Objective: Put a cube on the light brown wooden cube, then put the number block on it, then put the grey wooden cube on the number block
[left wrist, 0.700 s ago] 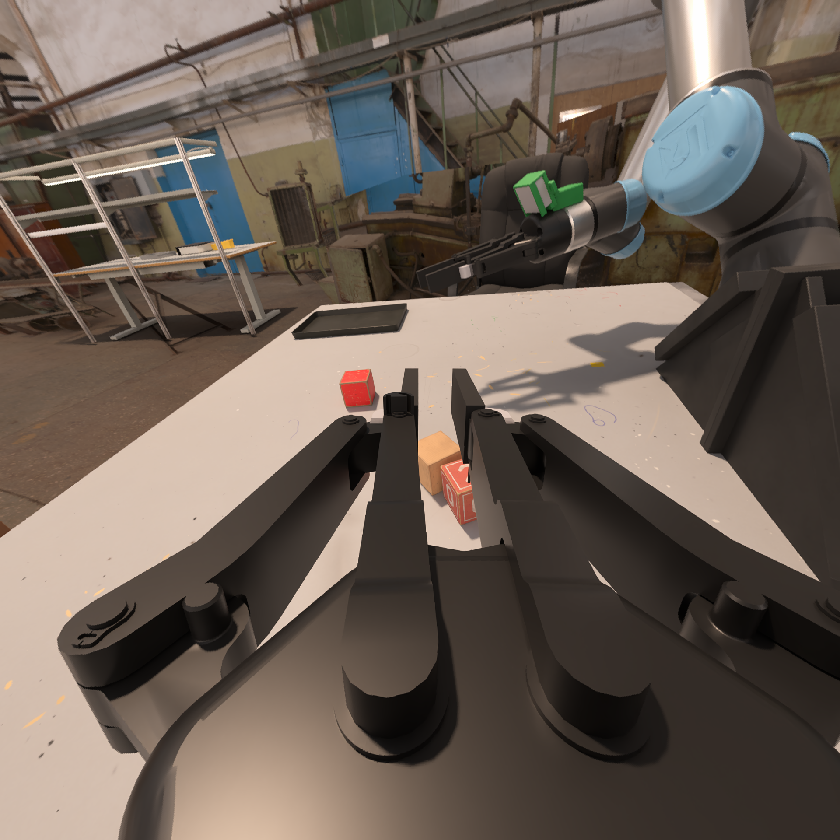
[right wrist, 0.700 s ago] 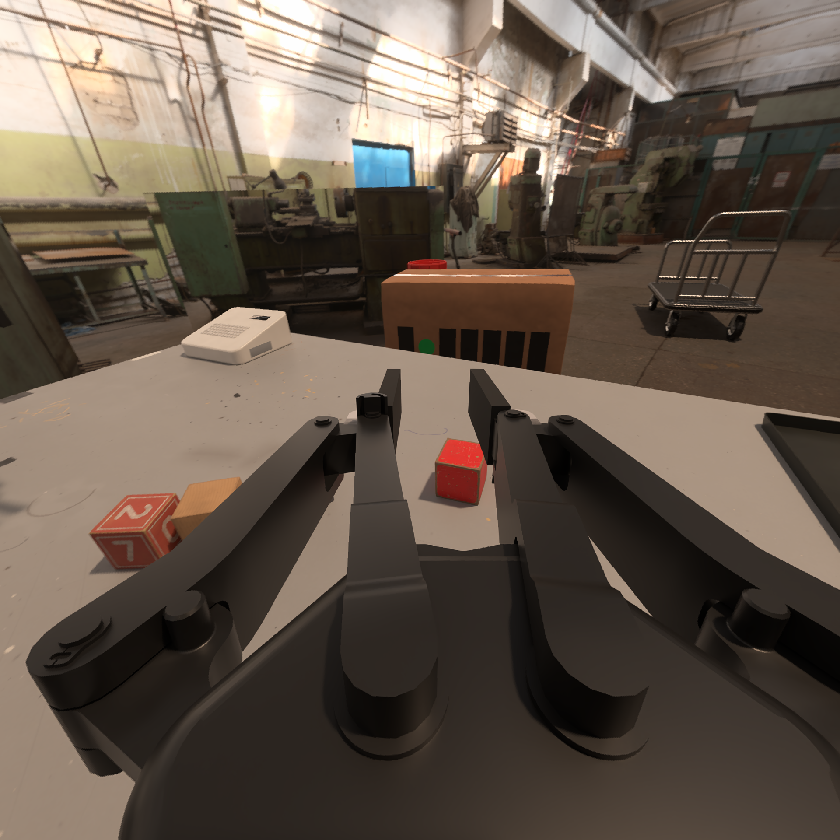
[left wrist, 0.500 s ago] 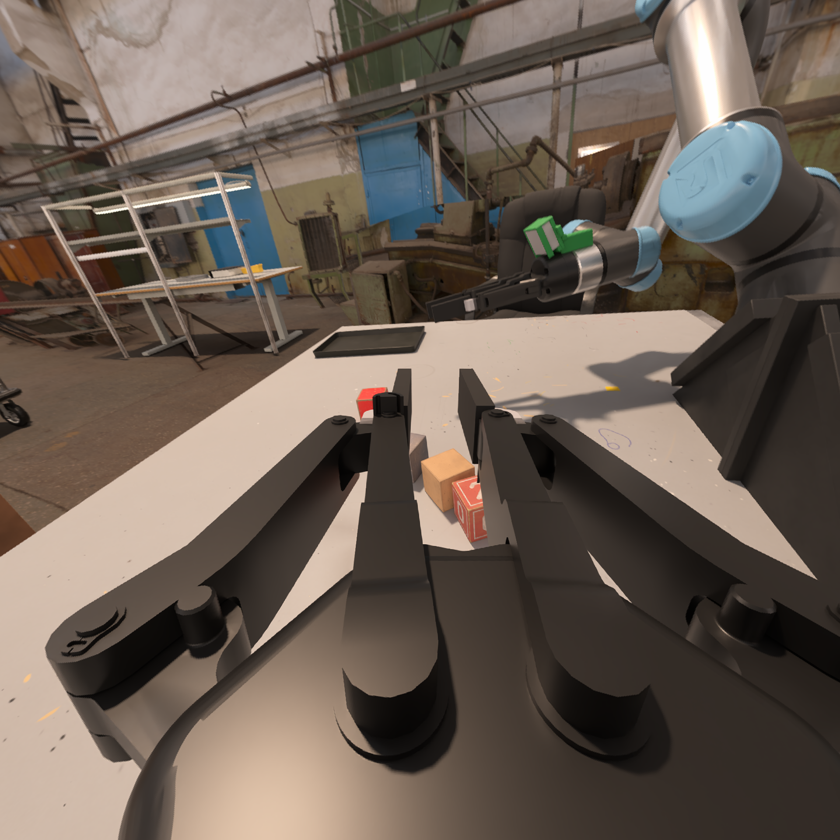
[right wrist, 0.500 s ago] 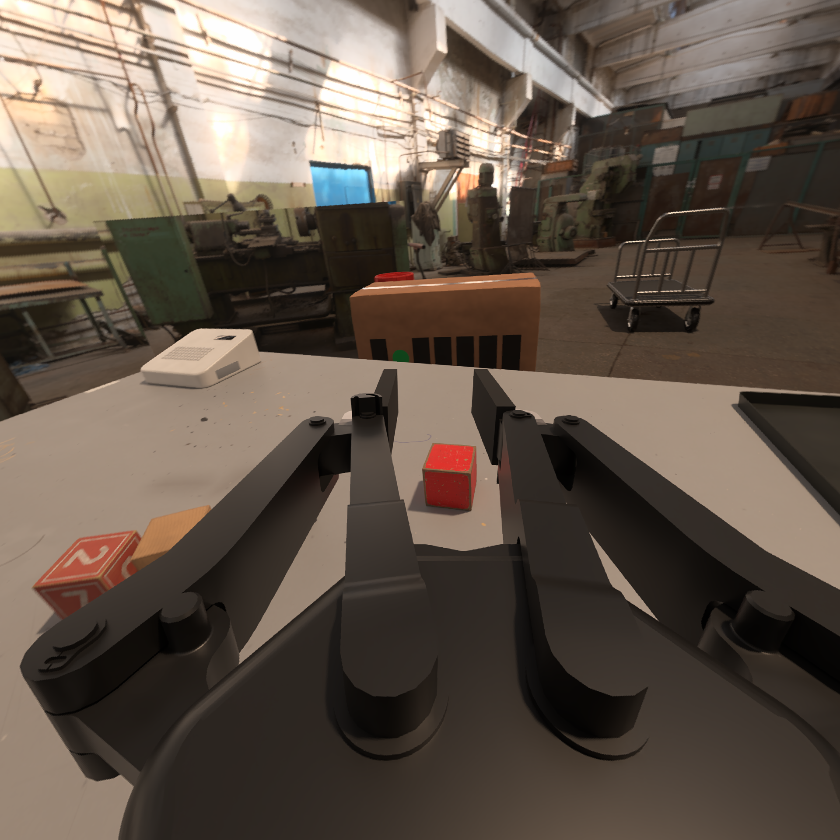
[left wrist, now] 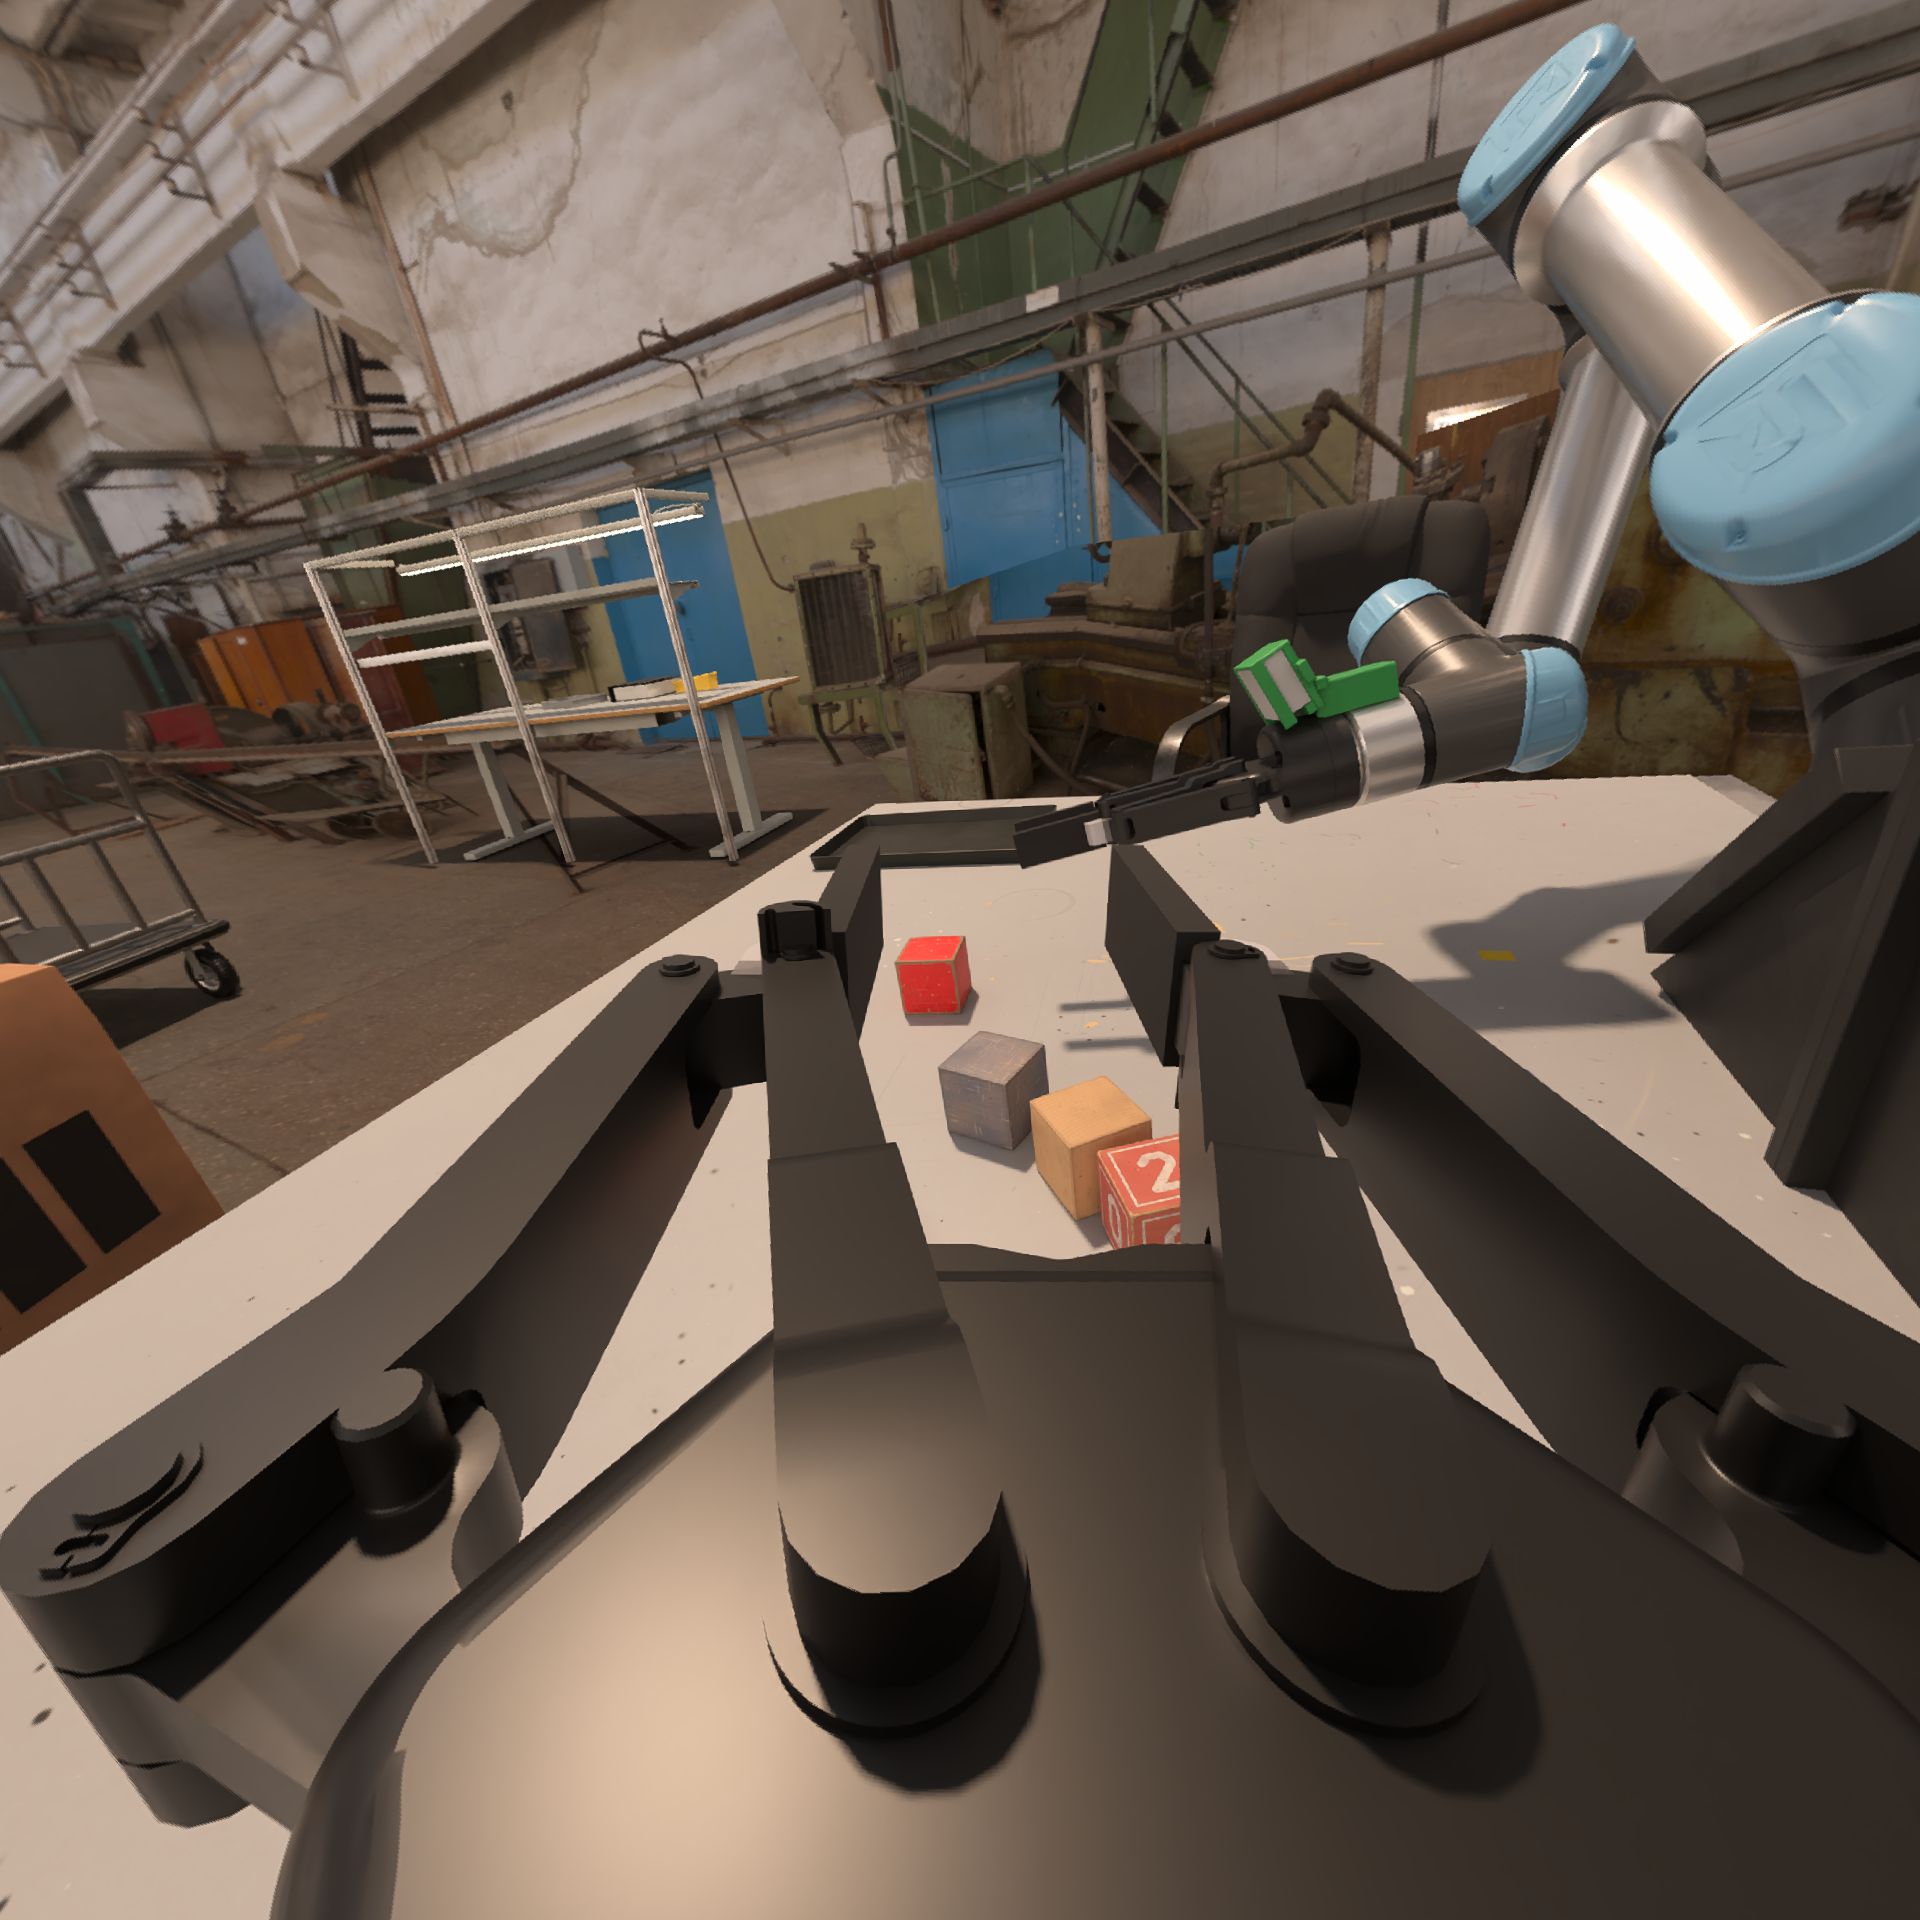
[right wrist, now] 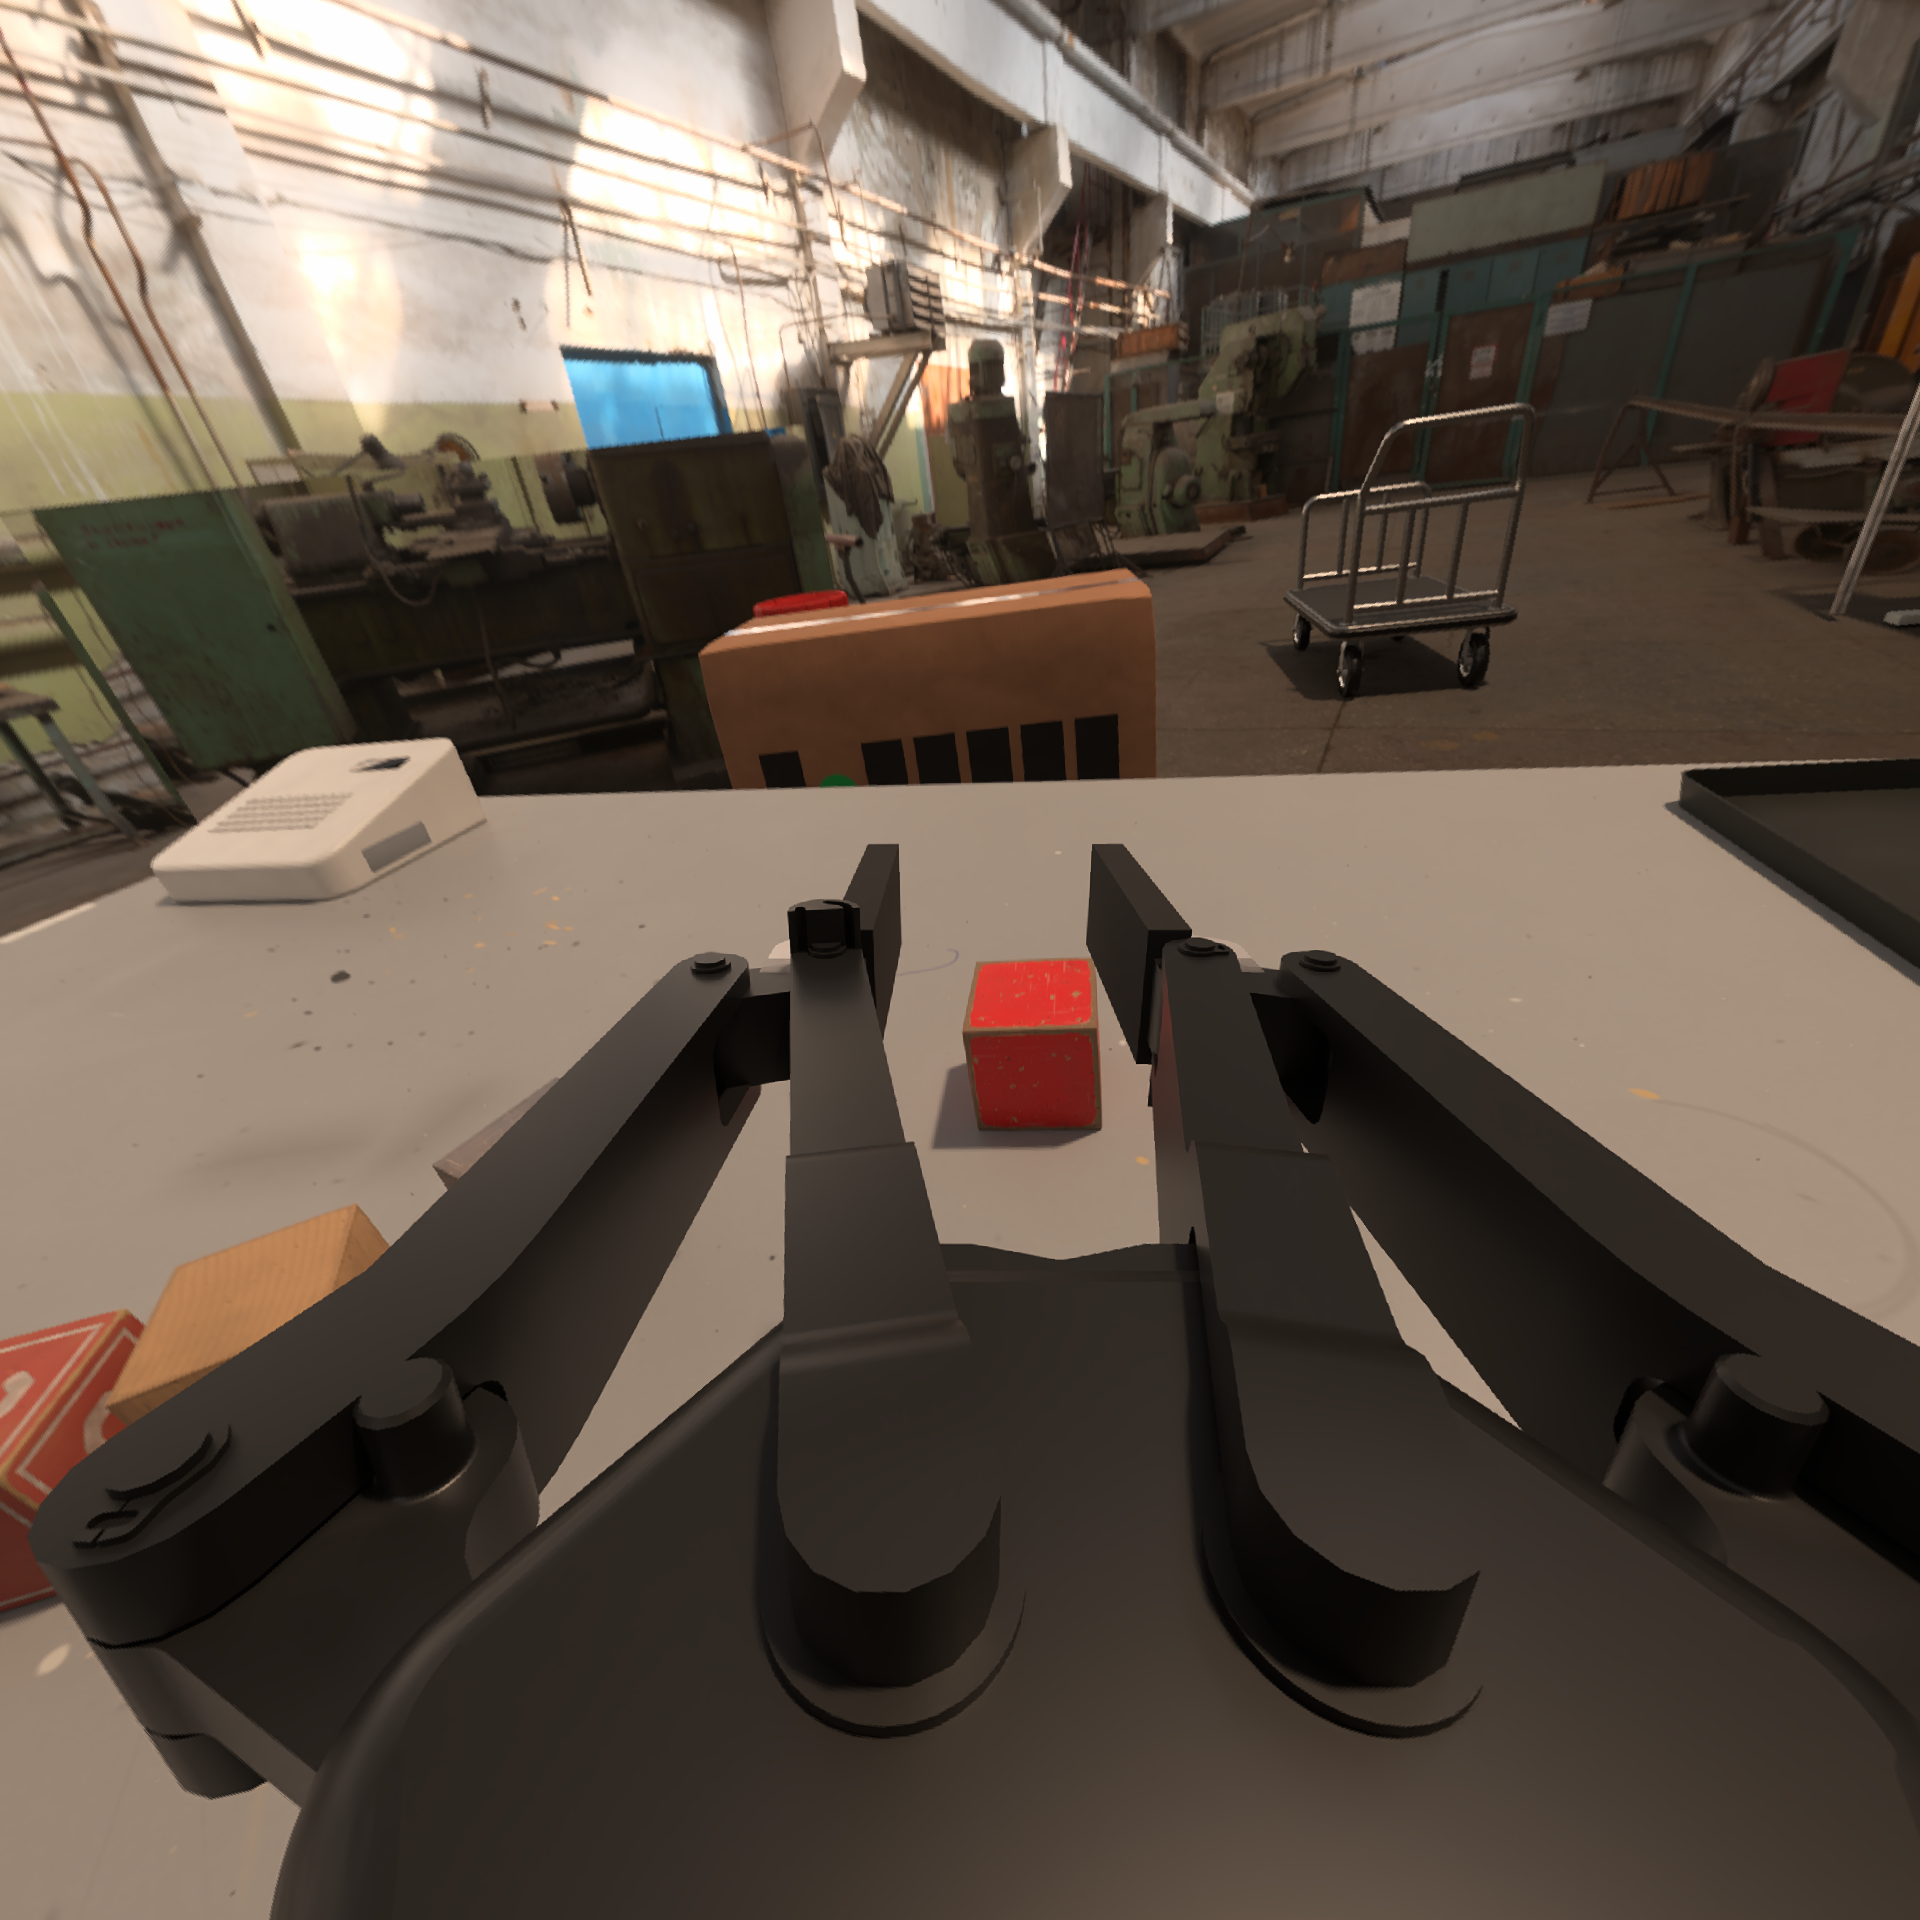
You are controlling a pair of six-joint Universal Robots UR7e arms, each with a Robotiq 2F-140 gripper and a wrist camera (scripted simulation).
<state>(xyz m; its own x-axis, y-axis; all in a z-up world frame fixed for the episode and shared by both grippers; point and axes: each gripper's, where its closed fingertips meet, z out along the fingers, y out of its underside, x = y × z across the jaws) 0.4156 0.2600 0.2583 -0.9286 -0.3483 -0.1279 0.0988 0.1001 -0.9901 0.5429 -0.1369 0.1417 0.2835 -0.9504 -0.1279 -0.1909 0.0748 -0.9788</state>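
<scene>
In the left wrist view a red cube [left wrist: 933, 974], a grey wooden cube [left wrist: 989, 1086], a light brown wooden cube [left wrist: 1087, 1141] and a red number block [left wrist: 1143, 1187] lie in a line on the table. The brown cube touches the number block. My left gripper [left wrist: 992, 914] is open and empty, above and short of them. My right gripper [right wrist: 992, 902] is open and empty, its fingers still short of the red cube [right wrist: 1032, 1042] and well above it, though the cube shows between them in the right wrist view. The brown cube [right wrist: 244, 1311] and number block [right wrist: 52, 1423] sit at lower left there.
A black tray [left wrist: 925, 837] lies at the table's far edge, also at right in the right wrist view [right wrist: 1829, 831]. A white device [right wrist: 322, 821] sits on the table's far left. A brown cardboard box [right wrist: 935, 675] stands behind the table. The right arm's base [left wrist: 1829, 987] stands at right.
My left gripper has turned, tilted up and opened wider, so the grey cube now shows. My right gripper has moved closer to the red cube, which now appears centred between its fingers in the right wrist view.
</scene>
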